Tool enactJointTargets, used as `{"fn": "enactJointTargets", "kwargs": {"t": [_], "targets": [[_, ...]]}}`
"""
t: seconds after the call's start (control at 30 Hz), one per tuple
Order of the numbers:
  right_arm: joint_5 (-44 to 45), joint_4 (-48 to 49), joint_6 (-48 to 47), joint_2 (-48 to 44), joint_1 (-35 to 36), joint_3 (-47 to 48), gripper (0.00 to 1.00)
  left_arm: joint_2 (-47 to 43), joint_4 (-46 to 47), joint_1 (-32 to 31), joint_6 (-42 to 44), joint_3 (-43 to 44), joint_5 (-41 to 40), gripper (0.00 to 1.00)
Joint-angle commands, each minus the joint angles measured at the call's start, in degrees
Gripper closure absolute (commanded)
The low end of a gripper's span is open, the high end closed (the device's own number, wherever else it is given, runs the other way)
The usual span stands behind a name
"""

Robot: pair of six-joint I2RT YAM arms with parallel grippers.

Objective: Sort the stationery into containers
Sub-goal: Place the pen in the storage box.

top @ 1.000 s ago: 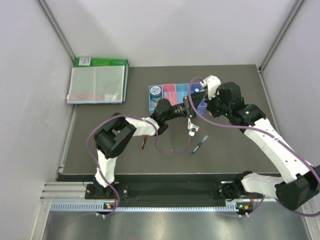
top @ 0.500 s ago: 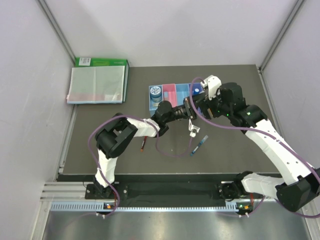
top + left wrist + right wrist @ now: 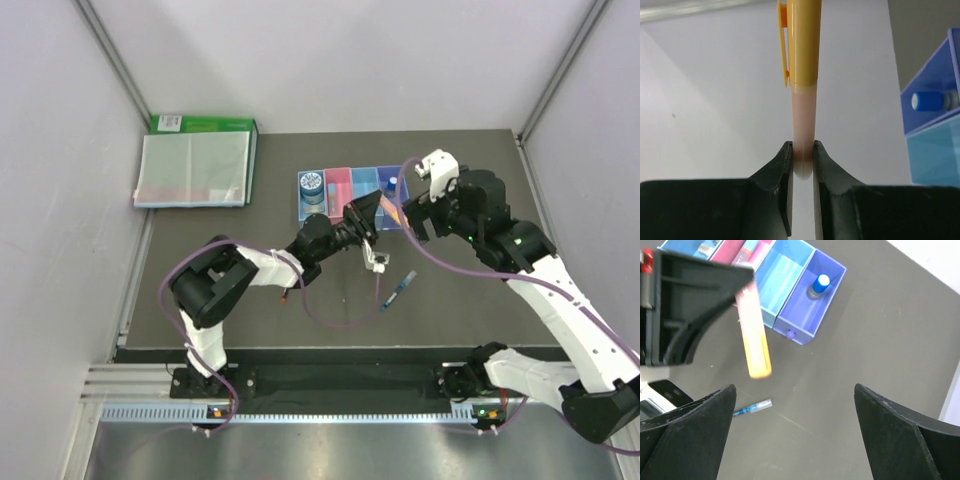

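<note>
Orange highlighter [image 3: 802, 50]: one, in left gripper [image 3: 802, 151]; four bins [image 3: 802, 330].

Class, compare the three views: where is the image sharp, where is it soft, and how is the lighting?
Top external: even, diffuse light, faint shadows, no glare on the dark table. Left wrist: the orange highlighter in the left pincer is sharp, the bins at the right edge softer. Right wrist: the open right pincer shows dark, featureless fingers, and the highlighter looks slightly smeared.
</note>
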Motion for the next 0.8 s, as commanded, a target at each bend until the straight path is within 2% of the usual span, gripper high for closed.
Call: {"fn": "enactJointTargets", "kwargs": {"t": [0.0,0.03,0.07,0.1,0.13,0.17,0.33,0.37,0.4,0.6,0.77], "targets": [[3.06,0.71,-1.02,-1.04,-0.70,2.10,0.00,-7.73,-11.46,0.08,-14.05,2.03,-13.63,1.00],[3.42,0.89,-1.37,-1.12,-0.70,2.28,0.01,-8.62,-20.90,0.08,-17.41,5.61,-18.62,1.00],[3.77,1.06,-1.37,-1.21,-0.70,2.37,0.00,-9.15,-27.18,0.25,-21.27,8.08,-21.11,1.00],[4.12,1.24,-1.55,-1.21,-0.70,2.37,0.00,-9.76,-32.89,0.34,-29.22,10.80,-22.87,1.00],[4.30,1.33,-1.63,-1.30,-0.70,2.45,0.00,-9.94,-38.43,0.51,-32.87,16.23,-24.19,1.00],[4.39,1.42,-1.63,-1.30,-0.78,2.46,0.00,-9.95,-48.32,0.60,-35.87,18.46,-26.12,1.00],[5.70,1.94,-2.16,-1.74,-1.05,2.02,0.00,-10.83,-61.59,0.69,-50.81,25.67,-25.79,1.00],[6.05,1.94,-2.25,-1.83,-1.22,2.10,0.00,-10.56,-67.87,0.78,-53.54,27.08,-25.44,1.00],[6.93,1.94,-2.34,-1.91,-1.31,2.10,0.00,-10.47,-70.37,0.87,-58.44,29.62,-24.13,1.00],[13.77,2.12,-0.50,-3.23,-2.36,1.14,0.01,-11.35,-80.13,0.96,-72.96,33.68,-17.28,1.00],[20.64,1.24,3.46,-4.02,-2.89,-0.71,0.00,-11.44,-80.42,1.74,-79.83,33.51,-11.03,1.00]]}}
